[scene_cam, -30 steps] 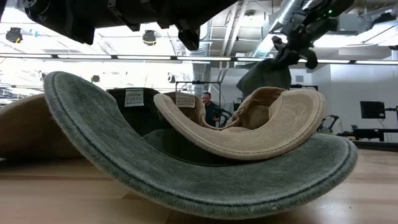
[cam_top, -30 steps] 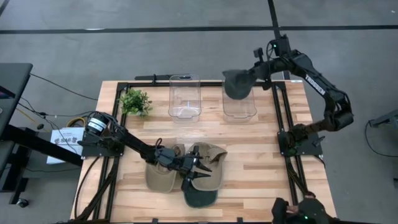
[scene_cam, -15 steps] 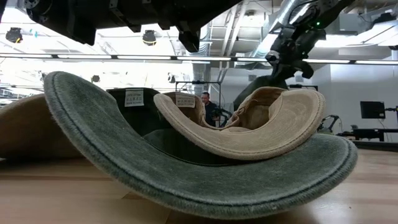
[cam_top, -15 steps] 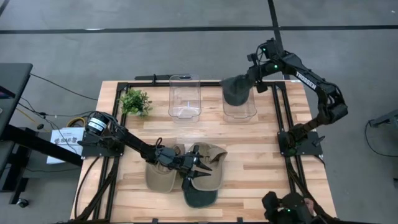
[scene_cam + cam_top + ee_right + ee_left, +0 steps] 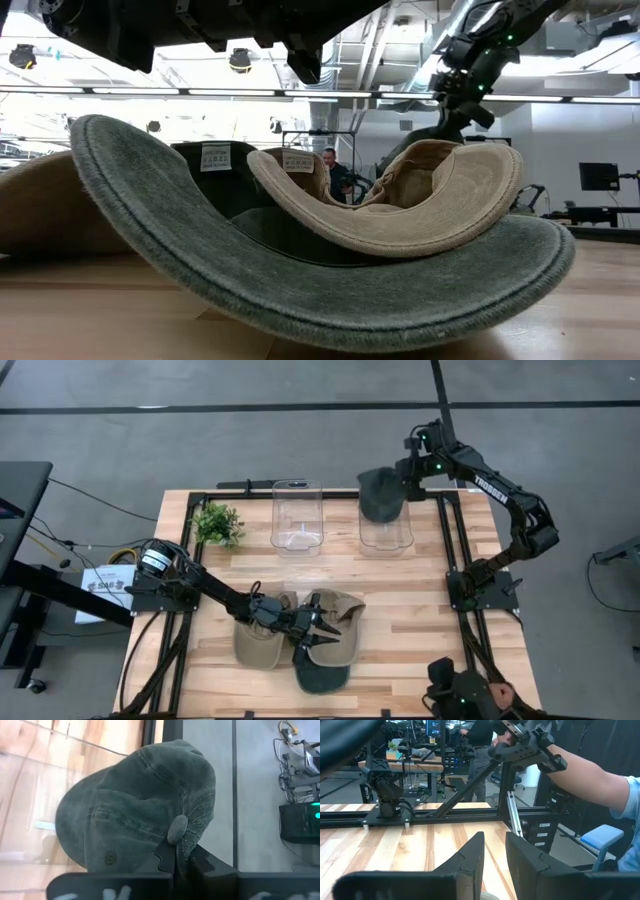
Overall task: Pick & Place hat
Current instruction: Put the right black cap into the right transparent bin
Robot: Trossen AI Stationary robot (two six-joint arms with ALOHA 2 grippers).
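Observation:
Three hats lie piled near the table's near middle: a tan one (image 5: 262,643), an olive-tan one (image 5: 338,618) and a dark green one (image 5: 322,676). In the low view the olive-tan hat (image 5: 420,215) rests inside the upturned dark green hat (image 5: 300,290). My left gripper (image 5: 318,632) hangs open just above this pile, touching nothing. My right gripper (image 5: 405,485) is shut on a fourth, dark grey-green hat (image 5: 378,495), held over the right clear bin (image 5: 386,538) at the far edge. In the low view this hat is mostly hidden behind the olive-tan hat. My right gripper pinches the dark grey-green hat at the top of its crown, right beside the crown button (image 5: 177,829), between its two fingers (image 5: 167,856). The cloth is gathered into a fold there. The hat is lifted clear and hangs over the right bin's mouth.
A second clear bin (image 5: 297,515) stands left of the right one, and a small green plant (image 5: 217,523) sits at the far left corner. A black frame rail (image 5: 450,550) borders the table. A person's arm (image 5: 585,777) shows beyond the table's near right corner.
My right gripper has moved a little toward the table's left and gone down with the dark grey-green hat, which now hangs lower over the right bin and has sunk behind the olive-tan hat in the low view.

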